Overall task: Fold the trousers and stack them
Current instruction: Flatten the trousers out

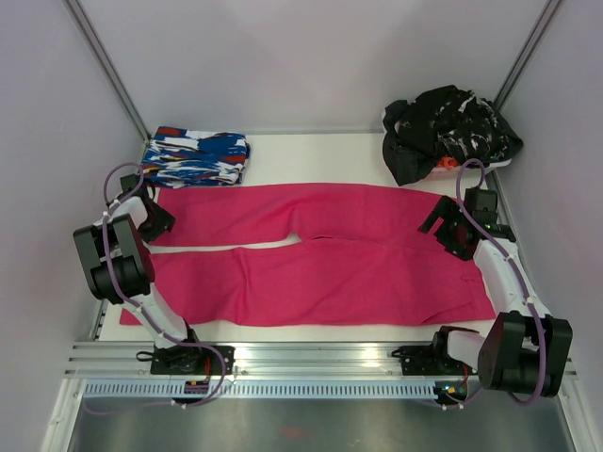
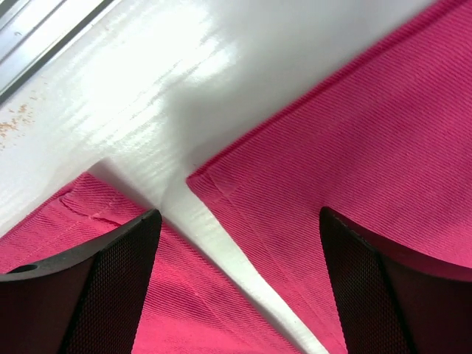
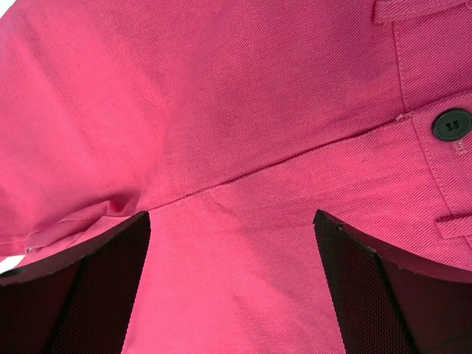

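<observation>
The magenta-pink trousers lie spread flat on the white table, legs running left, waist at the right. My left gripper is open over the leg hems at the left; the left wrist view shows both hems with a strip of bare table between them, under the open jaws. My right gripper is open just above the waist end; the right wrist view shows the crotch seam and a dark button. Neither gripper holds cloth.
A folded blue, white and red patterned garment lies at the back left. A heap of black clothes with white flecks sits at the back right. Grey walls close the sides. A metal rail runs along the near edge.
</observation>
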`<state>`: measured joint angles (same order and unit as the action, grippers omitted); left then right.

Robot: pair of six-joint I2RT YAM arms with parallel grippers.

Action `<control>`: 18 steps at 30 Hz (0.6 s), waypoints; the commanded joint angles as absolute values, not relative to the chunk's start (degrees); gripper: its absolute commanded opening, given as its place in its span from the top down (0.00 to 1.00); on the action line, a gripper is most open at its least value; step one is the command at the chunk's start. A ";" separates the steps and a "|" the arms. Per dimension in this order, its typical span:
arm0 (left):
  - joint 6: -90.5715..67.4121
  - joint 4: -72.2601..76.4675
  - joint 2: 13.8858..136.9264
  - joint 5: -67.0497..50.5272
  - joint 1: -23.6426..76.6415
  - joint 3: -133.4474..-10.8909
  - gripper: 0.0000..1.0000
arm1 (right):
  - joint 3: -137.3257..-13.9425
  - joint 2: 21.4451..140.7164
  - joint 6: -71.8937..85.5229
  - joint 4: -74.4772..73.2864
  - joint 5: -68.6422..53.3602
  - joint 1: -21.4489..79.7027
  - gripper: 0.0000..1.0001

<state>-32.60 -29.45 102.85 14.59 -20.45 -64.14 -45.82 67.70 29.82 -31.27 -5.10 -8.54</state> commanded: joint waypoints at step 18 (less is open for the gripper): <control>-32.78 -27.41 106.97 18.10 -21.09 -65.30 0.94 | -49.13 67.67 31.90 -31.11 -1.23 -8.70 0.02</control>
<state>-33.15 -25.61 104.90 14.55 -20.73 -65.12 -46.46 68.01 30.74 -31.29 -3.36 -8.54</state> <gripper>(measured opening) 0.144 0.979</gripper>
